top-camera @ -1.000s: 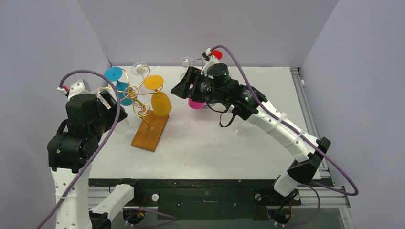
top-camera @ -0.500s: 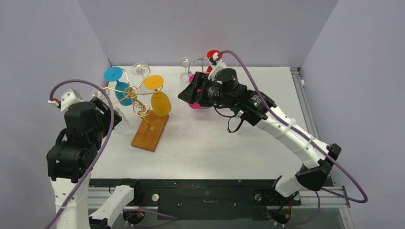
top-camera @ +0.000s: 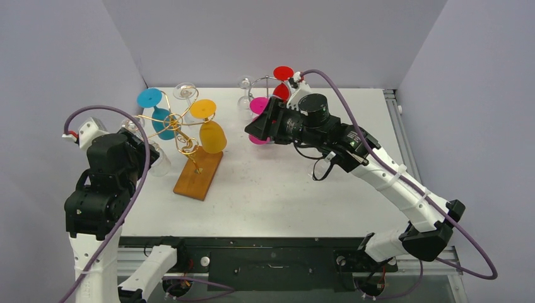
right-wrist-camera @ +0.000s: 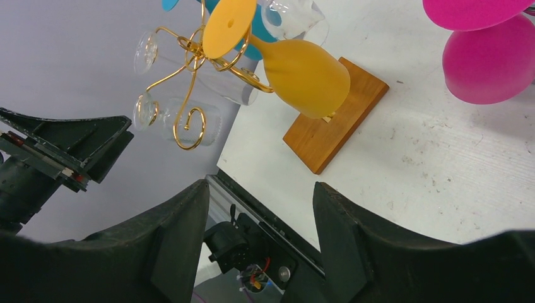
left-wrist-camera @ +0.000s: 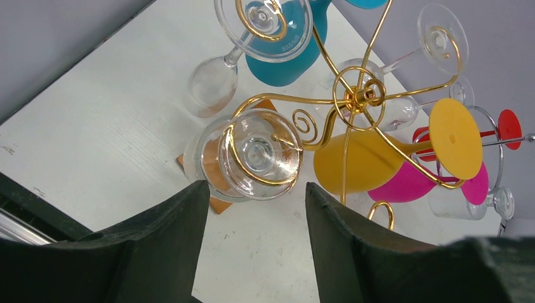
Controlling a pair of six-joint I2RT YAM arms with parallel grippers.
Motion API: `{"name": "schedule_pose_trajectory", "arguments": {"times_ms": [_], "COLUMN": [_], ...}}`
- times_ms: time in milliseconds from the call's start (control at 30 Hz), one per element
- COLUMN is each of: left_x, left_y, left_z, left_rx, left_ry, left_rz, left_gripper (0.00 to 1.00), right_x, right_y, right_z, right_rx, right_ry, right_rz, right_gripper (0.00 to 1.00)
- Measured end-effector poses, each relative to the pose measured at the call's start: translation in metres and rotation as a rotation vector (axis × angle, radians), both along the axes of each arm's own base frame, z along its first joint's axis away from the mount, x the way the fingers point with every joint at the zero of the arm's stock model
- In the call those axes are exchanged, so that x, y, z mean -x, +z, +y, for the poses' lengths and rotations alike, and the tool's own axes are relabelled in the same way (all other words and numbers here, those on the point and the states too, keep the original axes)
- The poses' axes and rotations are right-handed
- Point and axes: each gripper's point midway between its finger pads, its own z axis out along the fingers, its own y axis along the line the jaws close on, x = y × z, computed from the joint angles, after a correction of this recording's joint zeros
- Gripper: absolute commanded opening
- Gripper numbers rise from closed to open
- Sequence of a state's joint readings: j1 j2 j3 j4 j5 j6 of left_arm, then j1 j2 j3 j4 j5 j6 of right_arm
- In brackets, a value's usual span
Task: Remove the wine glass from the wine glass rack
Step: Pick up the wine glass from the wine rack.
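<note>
Hovering at the white table's (top-camera: 284, 183) near left, left gripper (left-wrist-camera: 255, 186) has jaws parted, gripping nothing. Clear wine glass (left-wrist-camera: 258, 154) hangs upside down on gold wire rack (left-wrist-camera: 356, 98), just ahead of its fingertips. Yellow wine glass (left-wrist-camera: 359, 167) hangs beside. Farther back, right gripper (right-wrist-camera: 262, 189) gapes empty near magenta glass (right-wrist-camera: 489, 63).

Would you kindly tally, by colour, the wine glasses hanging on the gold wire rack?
Clear glass: 3
Blue glass: 1
Yellow glass: 1
Total on the gold rack: 5
</note>
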State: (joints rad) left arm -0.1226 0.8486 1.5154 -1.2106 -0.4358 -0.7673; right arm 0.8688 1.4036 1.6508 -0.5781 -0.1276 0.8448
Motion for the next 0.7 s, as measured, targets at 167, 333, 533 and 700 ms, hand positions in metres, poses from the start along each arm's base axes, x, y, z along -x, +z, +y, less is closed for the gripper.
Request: {"name": "schedule_pose_trajectory", "arguments": {"times_ms": [167,333,533,700], "left_x": [-0.003,-0.004,-0.01,-0.014], "left_y": [0.0,-0.001,-0.005,-0.012], "left_z": [0.001,0.002,0.008,0.013], "left_rx": [0.005,0.002,0.007,0.02], "left_ry": [0.011,0.017,0.051,0.074], "left_rz": [0.0,0.005,0.008,0.019], "left_gripper": [0.54,0.54,0.54,0.51], "right_x": [-0.001,-0.001,0.001,0.001], "right_y": [-0.005,-0.009,-0.006,-0.006], "right_z": [-0.004,-0.008,-0.013,-0.014], "right_rx": [0.008,0.016,0.009,0.009], "right_ry": [-0.007,-0.013,-0.019,-0.019], "right_rz": [0.006,0.013,0.007,0.007], "right_gripper": [0.57,0.57,0.57,0.57]}}
